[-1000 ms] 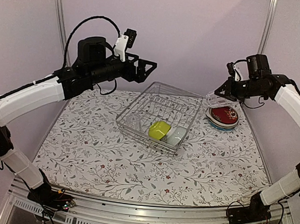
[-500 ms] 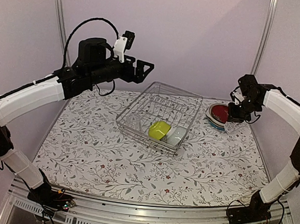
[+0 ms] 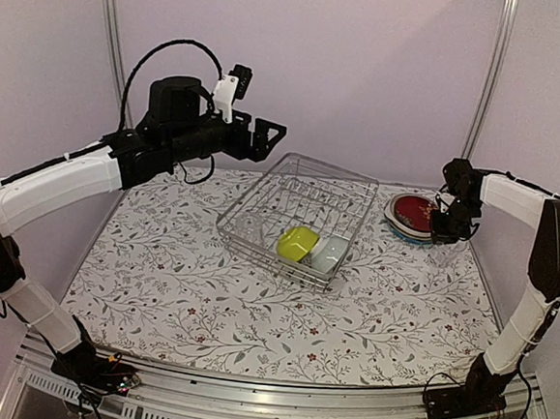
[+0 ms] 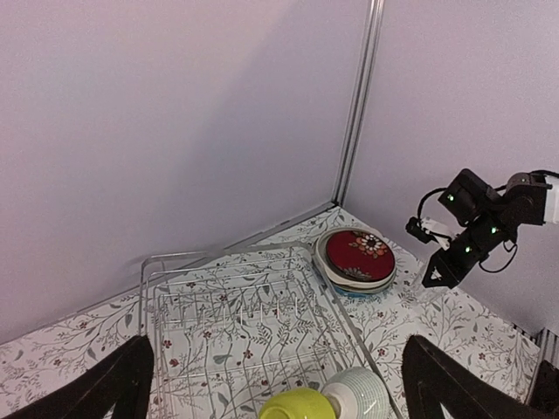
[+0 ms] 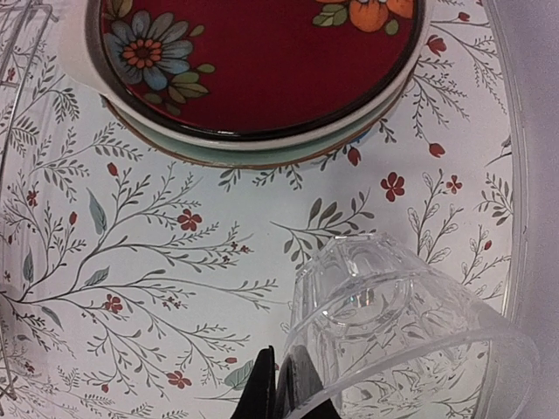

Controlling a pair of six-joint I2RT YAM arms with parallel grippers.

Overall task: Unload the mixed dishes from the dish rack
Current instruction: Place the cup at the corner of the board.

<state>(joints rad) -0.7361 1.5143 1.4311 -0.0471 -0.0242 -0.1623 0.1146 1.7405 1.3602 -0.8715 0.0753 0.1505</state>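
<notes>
GLASS COMES DOWN BY THE PLATES: The right gripper (image 5: 279,388), jaws pinched narrow on the rim of the glass (image 5: 384,332), holds it at the right edge of the overhead view, just beside the stack of plates (image 3: 417,216) and well apart from the dish rack (image 3: 252,190). The glass points mouth toward the gripper and base toward the tablecloth (image 5: 175,262), its long axis leaning off vertical. Whether the base touches cannot be told. A clean set-down likely means squaring it upright, lowering until the base sits flat, staying off the plates, then letting go. The left gripper (image 3: 269,136), wide and empty, hangs at upper left above the rack, where a yellow-green bowl (image 3: 297,242) and a pale bowl (image 3: 327,256) lie.
</notes>
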